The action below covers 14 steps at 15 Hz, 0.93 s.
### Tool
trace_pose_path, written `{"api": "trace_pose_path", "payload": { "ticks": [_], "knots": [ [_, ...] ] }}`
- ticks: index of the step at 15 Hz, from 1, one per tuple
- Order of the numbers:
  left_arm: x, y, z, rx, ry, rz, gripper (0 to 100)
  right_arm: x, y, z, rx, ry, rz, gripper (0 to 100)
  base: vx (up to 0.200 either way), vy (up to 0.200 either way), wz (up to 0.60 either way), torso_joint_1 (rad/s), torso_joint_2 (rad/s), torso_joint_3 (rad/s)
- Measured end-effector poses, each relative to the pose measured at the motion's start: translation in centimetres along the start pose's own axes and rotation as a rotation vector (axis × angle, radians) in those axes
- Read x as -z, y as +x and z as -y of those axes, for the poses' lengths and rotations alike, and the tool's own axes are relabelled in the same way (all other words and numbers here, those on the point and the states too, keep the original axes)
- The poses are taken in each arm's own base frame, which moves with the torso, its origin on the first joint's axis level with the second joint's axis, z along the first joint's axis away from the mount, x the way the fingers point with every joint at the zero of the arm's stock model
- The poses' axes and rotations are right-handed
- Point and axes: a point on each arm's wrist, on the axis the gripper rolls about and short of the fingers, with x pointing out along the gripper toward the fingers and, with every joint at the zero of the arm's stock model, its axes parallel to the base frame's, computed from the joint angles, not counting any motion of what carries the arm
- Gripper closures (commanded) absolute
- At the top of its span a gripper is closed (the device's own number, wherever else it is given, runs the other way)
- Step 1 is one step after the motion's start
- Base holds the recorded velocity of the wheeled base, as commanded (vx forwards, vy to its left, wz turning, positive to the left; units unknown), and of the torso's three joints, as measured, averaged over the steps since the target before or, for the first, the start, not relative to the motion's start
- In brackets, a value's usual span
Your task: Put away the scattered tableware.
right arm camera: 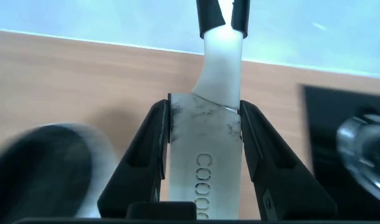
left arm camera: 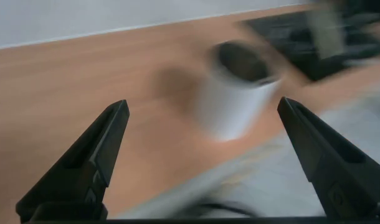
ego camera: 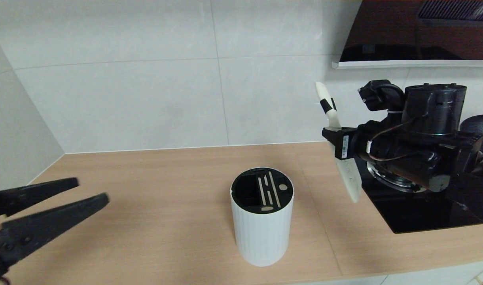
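Landmark: white slotted holder, upright on the tabletop.
Knife: white, in the air right of the holder and above its top, handle up, tip down.
Right end effector: pinching the knife across the blade's narrow edges, just below the handle.
Left end effector: spread, empty, well left of the holder.
Handling: probably light and stiff; the smooth flats may slip, and the blade could chip if knocked.
Best hold: the handle, or the flats.
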Motion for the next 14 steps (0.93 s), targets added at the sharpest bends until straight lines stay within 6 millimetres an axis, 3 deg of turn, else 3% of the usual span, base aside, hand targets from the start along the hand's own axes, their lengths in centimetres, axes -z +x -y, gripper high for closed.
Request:
{"api": "trace_pose_path", "payload": {
  "ticks": [3, 7, 11, 14],
  "knots": [
    [-1.7, 6.8, 1.1, 0.227, -0.171, 0.077, 0, -0.2, -2.4, -3.4, -0.116, -0.005, 0.012, 100, 0.0, 0.0, 0.0, 0.0, 0.0, 0.0],
    [0.2, 12.9, 2.4, 0.376, -0.334, 0.119, 0, 0.8, -5.2, -7.3, -0.257, -0.018, 0.0, 100, 0.0, 0.0, 0.0, 0.0, 0.0, 0.0],
    [3.3, 16.0, 3.6, 0.356, -0.369, 0.049, 0, 2.0, -6.3, -9.2, -0.348, -0.022, 0.008, 100, 0.0, 0.0, 0.0, 0.0, 0.0, 0.0],
    [3.8, 16.6, 4.0, 0.363, -0.362, 0.059, 0, 3.0, -6.3, -10.9, -0.398, -0.028, 0.004, 100, 0.0, 0.0, 0.0, 0.0, 0.0, 0.0]
  ]
}}
